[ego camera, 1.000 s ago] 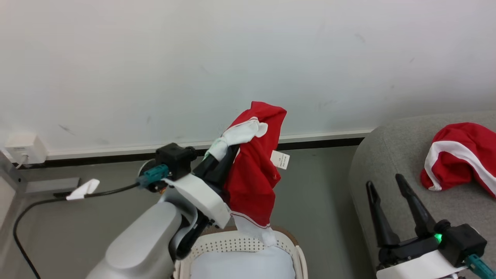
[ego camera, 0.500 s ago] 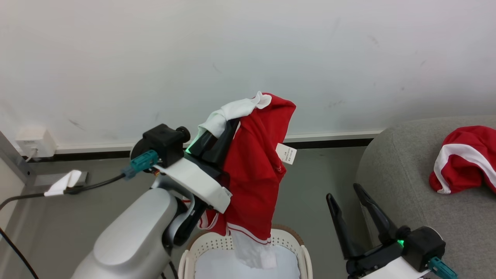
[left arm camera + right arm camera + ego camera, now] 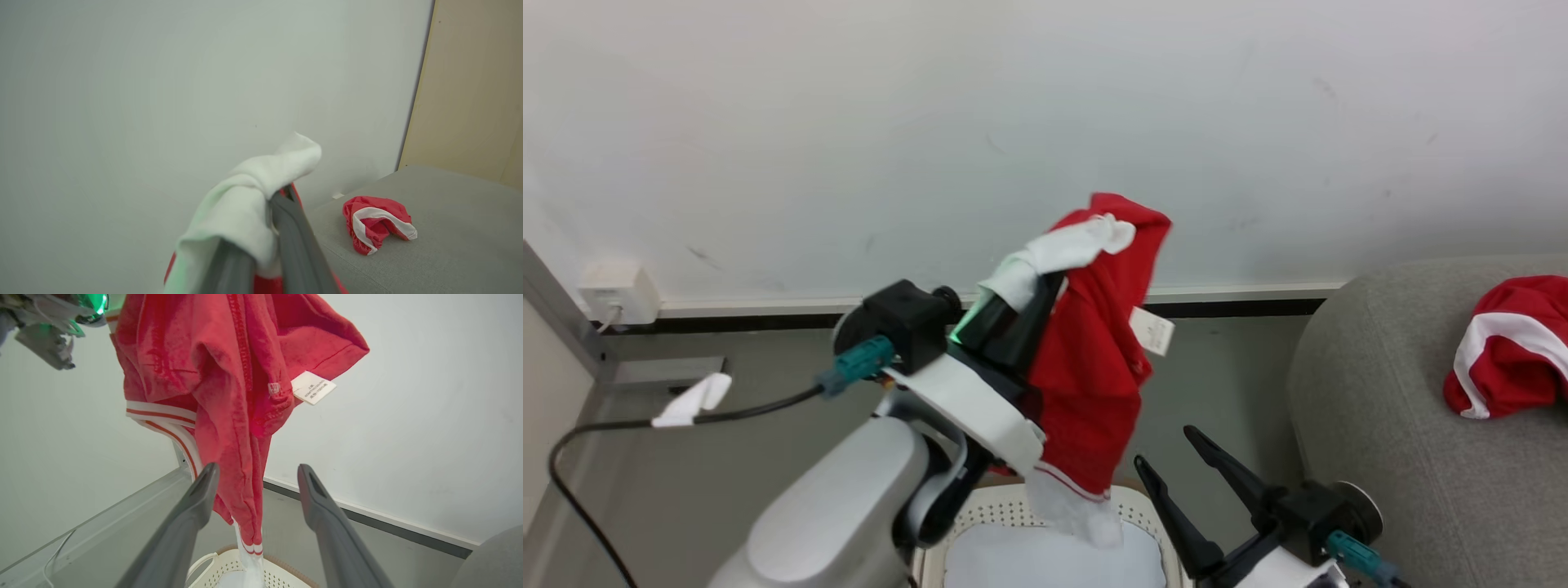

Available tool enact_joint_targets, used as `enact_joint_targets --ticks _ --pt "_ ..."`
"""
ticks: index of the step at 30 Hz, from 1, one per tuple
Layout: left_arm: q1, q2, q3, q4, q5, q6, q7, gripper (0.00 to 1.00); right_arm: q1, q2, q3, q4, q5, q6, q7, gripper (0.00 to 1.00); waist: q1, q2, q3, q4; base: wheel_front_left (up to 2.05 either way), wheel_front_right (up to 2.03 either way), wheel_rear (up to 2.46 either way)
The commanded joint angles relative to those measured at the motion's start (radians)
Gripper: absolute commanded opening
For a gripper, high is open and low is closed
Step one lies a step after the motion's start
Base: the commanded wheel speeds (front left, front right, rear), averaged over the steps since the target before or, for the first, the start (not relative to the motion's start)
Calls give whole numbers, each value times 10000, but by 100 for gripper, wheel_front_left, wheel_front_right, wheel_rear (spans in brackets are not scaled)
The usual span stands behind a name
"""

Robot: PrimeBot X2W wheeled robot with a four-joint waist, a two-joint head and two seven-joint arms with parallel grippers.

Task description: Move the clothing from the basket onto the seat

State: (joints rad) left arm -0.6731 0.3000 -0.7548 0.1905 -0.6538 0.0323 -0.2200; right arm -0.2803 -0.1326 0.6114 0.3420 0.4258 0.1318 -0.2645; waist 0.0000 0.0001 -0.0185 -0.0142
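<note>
1. clothing count: two red garments. one garment hangs in the air from the left gripper. the second garment lies crumpled on the seat.
2. hanging garment: red cloth and a bunched white panel at the top, draped over the fingers. a white band with thin red stripes runs along the lower hem. a small white label sticks out on its right side. it hangs straight down in long folds.
3. its white lower end reaches down over the basket opening. contact with the pale pad inside can't be told.
4. second garment: red with a broad white stripe curving across it, well apart from the basket, toward the seat's far side.
5. left gripper: fingers pressed together, pinching the top of the hanging garment, raised in front of the wall.
6. right gripper: fingers spread wide, gripping nothing, just beside the garment's lower right. in the right wrist view the hanging cloth shows between the two fingers; touching or not, can't tell.
7. one basket: white, perforated, brown rim, directly below the hanging garment, on the floor.
8. one seat: grey, rounded, to the right of the basket.
9. surroundings: one black cable with a white tag, one wall box at the left.
</note>
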Motion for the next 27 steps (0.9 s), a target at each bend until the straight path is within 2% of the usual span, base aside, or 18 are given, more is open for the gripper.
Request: enact_joint_targets --ticks 1,9,15,16,18,19,27 --pt "165 -86 -141 -133 -16 -53 54 0 -305 64 157 326 103 -22 3 100 0 -1 -27 121 0 0 0" --pt "460 -406 -752 -589 62 -104 314 0 -980 370 745 1653 406 -22 3 100 0 -1 -136 673 0 0 0" --pt "710 -544 -1257 -980 52 -210 584 0 -1135 489 599 1711 413 -22 1 100 0 -1 -179 1039 0 0 0" --pt "744 -560 -1312 -1027 48 -215 597 0 -1139 488 570 1688 405 -22 1 84 0 -1 -179 1083 0 0 0" --pt "829 -565 -1393 -1090 5 -216 635 0 -1136 483 511 1627 379 -22 1 5 0 -1 -177 1147 0 0 0" --pt "851 -560 -1411 -1099 -12 -209 644 0 -1118 478 482 1606 367 -22 3 0 0 -1 -175 1171 0 0 0" --pt "904 -448 -1364 -1080 -124 -134 621 0 -961 410 367 1476 399 -22 1 0 0 -1 -144 1157 0 0 0"
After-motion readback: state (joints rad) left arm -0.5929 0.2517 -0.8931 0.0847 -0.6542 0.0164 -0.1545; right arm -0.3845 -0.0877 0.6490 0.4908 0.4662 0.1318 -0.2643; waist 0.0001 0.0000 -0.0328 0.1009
